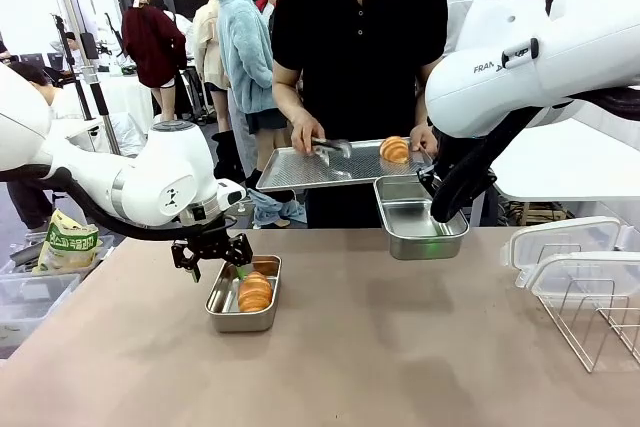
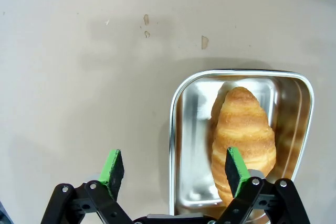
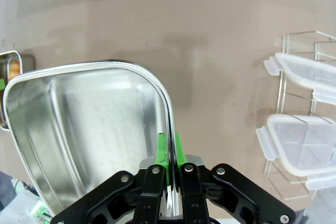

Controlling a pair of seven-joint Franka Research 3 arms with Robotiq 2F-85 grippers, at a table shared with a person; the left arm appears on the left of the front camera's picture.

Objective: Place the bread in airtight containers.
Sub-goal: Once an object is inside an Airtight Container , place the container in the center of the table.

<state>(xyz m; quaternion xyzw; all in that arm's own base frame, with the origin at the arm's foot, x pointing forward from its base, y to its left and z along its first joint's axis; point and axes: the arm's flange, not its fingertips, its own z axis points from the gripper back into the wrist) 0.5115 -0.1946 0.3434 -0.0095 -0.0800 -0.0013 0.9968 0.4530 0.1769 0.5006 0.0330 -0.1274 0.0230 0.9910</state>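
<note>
One croissant lies in a steel container on the table's left. My left gripper hangs open just above that tub's far left corner. In the left wrist view the croissant fills only part of the container; the left gripper has one pad over the bread and one over bare table. My right gripper is shut on the side wall of a second, empty container, held up at the far edge. The right gripper pinches the rim of the container. A second croissant rests on the person's tray.
A person at the far side holds a flat perforated tray with tongs on it. Translucent lids sit on a wire rack at the right; the lids show beside my right gripper. The brown tabletop is bare in the middle.
</note>
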